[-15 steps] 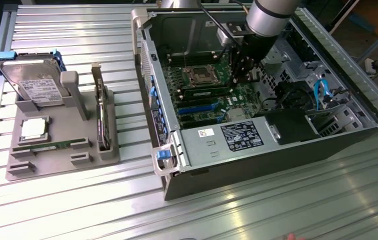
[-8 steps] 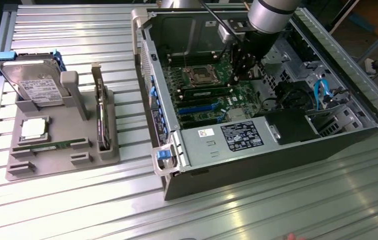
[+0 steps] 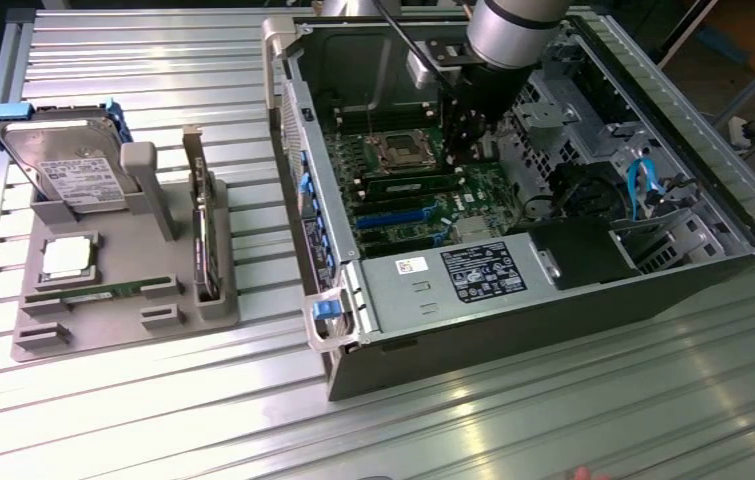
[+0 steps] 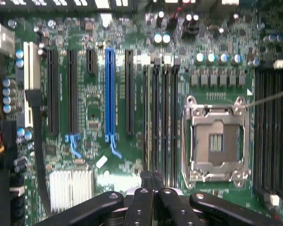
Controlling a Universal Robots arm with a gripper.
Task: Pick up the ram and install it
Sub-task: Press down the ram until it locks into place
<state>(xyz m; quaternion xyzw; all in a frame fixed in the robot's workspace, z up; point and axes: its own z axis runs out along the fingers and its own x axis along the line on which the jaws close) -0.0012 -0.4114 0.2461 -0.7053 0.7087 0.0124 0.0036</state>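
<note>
Gripper (image 4: 152, 178) clenched, holding nothing, over the motherboard (image 4: 94, 103) inside the open computer case (image 3: 350, 190) (labels unreadable). The ram (image 3: 100, 291) lies in the grey holder (image 3: 224, 315).

Ribbed, brushed metal table (image 3: 150, 60) with soft sheen. Matt grey plastic tray (image 3: 124, 320); glossy green motherboard (image 4: 94, 108). Matt black gripper (image 4: 152, 176), bright metal socket frame (image 4: 217, 115).

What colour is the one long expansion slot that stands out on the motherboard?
Blue; the slot shows best in the wrist view.

Gripper (image 3: 464, 150) fingertips hidden behind arm inside case (image 3: 697, 250); hard drive (image 3: 64, 165) label unreadable.
</note>
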